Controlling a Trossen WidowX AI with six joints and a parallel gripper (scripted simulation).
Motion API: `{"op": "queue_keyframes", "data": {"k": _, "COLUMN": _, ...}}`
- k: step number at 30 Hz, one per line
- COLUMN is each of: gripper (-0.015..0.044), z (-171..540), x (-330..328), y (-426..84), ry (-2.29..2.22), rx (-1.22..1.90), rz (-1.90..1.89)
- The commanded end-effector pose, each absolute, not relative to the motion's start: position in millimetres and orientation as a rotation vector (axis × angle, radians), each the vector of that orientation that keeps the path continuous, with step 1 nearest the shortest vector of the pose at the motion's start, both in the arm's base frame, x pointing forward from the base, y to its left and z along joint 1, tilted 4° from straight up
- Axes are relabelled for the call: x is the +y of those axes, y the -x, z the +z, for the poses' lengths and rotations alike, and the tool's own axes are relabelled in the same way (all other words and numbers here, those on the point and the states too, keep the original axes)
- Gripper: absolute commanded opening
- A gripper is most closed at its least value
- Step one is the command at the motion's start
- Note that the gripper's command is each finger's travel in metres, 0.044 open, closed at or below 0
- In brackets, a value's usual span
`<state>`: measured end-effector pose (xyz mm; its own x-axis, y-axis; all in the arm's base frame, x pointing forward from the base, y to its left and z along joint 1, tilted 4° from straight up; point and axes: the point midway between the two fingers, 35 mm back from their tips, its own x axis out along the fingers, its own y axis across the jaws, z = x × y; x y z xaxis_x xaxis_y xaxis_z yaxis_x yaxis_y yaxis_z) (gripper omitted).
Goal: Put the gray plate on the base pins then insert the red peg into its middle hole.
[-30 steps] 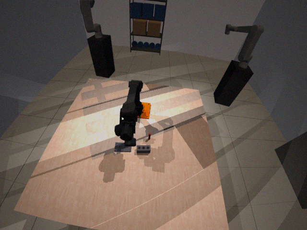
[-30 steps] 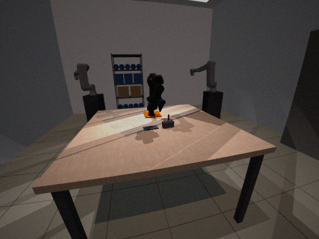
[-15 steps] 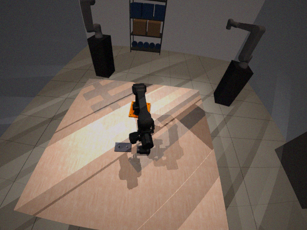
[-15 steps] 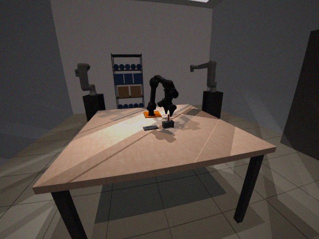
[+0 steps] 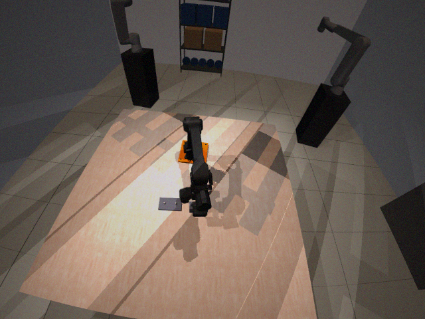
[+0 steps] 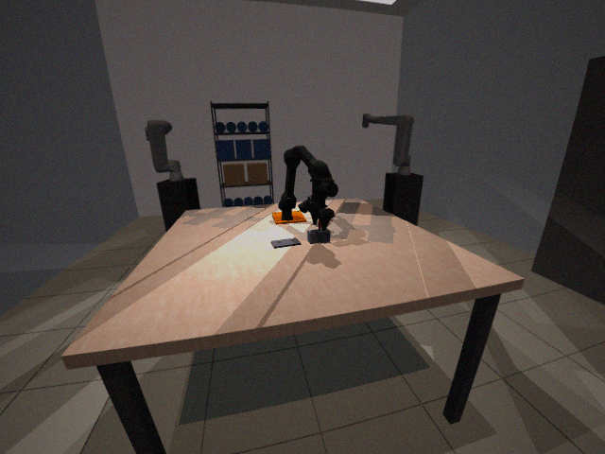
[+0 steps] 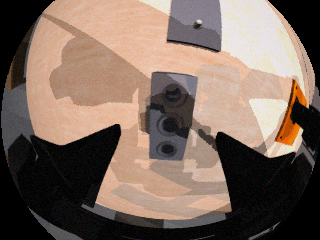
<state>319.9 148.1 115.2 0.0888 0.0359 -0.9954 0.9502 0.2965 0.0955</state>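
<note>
The gray plate (image 6: 319, 236) (image 7: 158, 137), a thick block with three round holes in a row, lies on the table beside the base; the arm hides most of it in the top view. The flat gray base (image 5: 170, 207) (image 6: 279, 244) (image 7: 187, 36) lies to its left in the top and exterior views; both small pale pins stand bare in the top view. The red peg (image 6: 319, 224) is hidden by the arm in the top and exterior views and not clear in the wrist view. My gripper (image 6: 322, 219) (image 7: 170, 133) is open and empty above the plate, fingertips wide apart.
The orange mounting plate (image 5: 205, 154) (image 6: 301, 218) (image 7: 285, 136) carries the arm's foot at the back of the wooden table (image 5: 113, 268) (image 6: 234, 288). Two gray arms on dark pedestals and a shelf rack stand beyond the table. Dark shadows cross the table top.
</note>
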Motion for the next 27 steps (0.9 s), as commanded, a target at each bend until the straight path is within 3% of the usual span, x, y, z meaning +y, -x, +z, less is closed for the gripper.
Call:
{"op": "queue_keyframes", "data": {"k": 1, "gripper": 0.044, "z": 108.5, "x": 147.7, "y": -320.8, "ry": -1.039, "rx": 1.283, "rz": -0.912}}
{"op": "queue_keyframes", "data": {"k": 27, "gripper": 0.044, "z": 66.8, "x": 149.1, "y": -324.5, "ry": -1.039, "rx": 1.283, "rz": -0.913}}
